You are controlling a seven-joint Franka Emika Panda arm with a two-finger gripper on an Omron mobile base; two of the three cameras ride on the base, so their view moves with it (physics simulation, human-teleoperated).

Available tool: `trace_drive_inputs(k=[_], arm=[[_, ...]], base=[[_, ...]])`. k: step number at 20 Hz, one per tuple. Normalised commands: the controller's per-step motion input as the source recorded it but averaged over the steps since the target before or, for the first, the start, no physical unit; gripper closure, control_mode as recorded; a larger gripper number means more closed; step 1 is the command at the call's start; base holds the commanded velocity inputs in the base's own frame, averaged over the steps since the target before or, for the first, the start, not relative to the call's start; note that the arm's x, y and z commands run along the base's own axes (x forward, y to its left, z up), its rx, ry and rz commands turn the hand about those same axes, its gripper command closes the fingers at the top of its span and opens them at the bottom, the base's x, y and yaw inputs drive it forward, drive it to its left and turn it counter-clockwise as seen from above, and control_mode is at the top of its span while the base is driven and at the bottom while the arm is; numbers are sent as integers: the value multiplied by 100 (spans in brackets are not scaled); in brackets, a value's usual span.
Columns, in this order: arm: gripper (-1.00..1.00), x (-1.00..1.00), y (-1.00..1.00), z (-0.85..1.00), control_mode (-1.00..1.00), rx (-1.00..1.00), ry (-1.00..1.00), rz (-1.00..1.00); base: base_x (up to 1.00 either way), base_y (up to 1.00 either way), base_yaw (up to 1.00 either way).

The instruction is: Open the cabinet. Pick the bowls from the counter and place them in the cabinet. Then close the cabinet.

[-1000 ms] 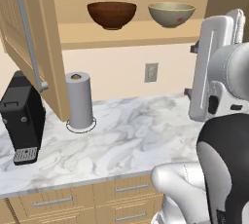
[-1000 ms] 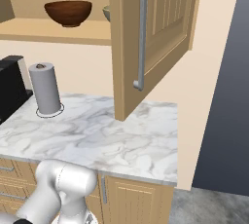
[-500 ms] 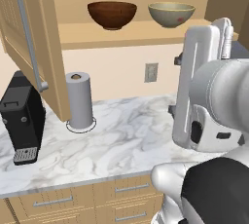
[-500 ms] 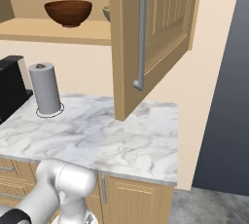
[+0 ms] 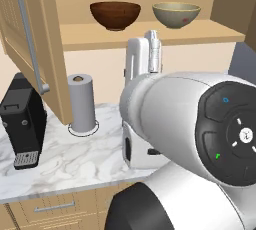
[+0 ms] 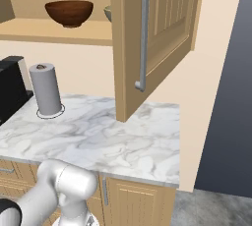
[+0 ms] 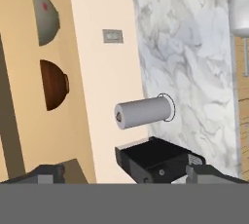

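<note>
Marble with grey veins makes up the worktop [image 6: 98, 136], which tops light-wood drawers and runs along a cream wall with an outlet plate [image 7: 112, 35]. Above it hangs the cabinet [image 5: 150, 34] with both doors swung open; the left door [image 5: 30, 39] and the right door [image 6: 152, 33] each carry a long grey bar handle. On the cabinet's wooden shelf sit the two bowls side by side, apart from each other: the reddish-brown bowl [image 5: 115, 15] and the pale bowl [image 5: 176, 14]. The hand [image 7: 126, 174] is empty, its two dark fingertips [image 7: 46, 173] set wide apart with nothing between them. Its camera is rolled onto its side, so the worktop reads as an upright slab. Seen from the hand, both bowls lie well ahead and off toward the left fingertip, the reddish-brown one the closer of the two. A paper towel roll [image 5: 82, 101] stands on the worktop straight ahead of the hand, upright on its ring base. A black coffee machine [image 5: 22, 124] sits nearest the hand, just beyond the gap between the fingertips and beside the roll.
</note>
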Motion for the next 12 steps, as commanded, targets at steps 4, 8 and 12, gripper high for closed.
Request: trace_drive_inputs(k=[4,8,12], arm=[[-100,59,70,-34,-100,0,0,-5],[-100,56,72,-40,-100,0,0,-2],[-100,6,73,-18,-100,0,-9,0]], base=[[0,0,0],[0,0,0],[0,0,0]])
